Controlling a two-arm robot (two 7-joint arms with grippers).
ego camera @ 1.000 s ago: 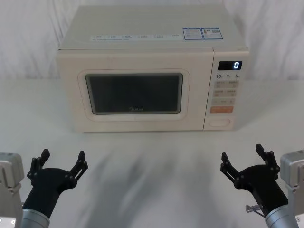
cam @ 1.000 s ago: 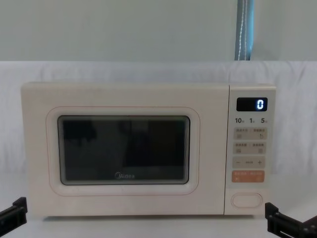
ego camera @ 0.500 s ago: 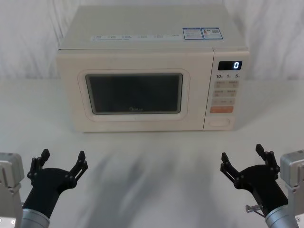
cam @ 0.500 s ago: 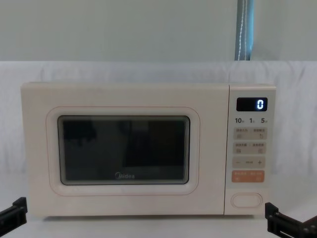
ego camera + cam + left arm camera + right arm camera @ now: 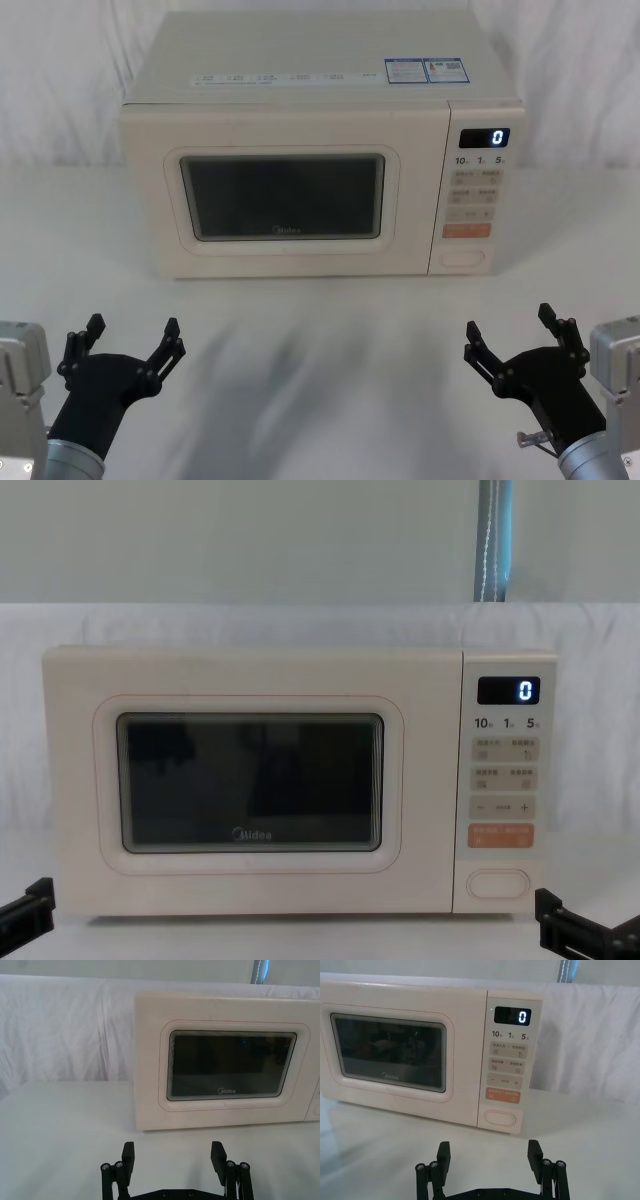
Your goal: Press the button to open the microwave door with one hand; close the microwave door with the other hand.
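Note:
A cream microwave stands at the back of the white table. Its door (image 5: 282,195) (image 5: 250,783) (image 5: 230,1067) (image 5: 390,1055) is shut flush, with a dark window and a Midea logo. The oval cream button (image 5: 465,257) (image 5: 498,883) (image 5: 500,1118) sits at the bottom of the control panel, under the orange key. My left gripper (image 5: 128,340) (image 5: 173,1157) hovers open near the table's front left, well short of the door. My right gripper (image 5: 512,330) (image 5: 489,1156) hovers open at the front right, in line with the panel and apart from it.
The control panel (image 5: 478,190) shows a lit "0" on its display. A white cloth covers the table (image 5: 320,350) and hangs behind the microwave. Open table lies between the grippers and the microwave front.

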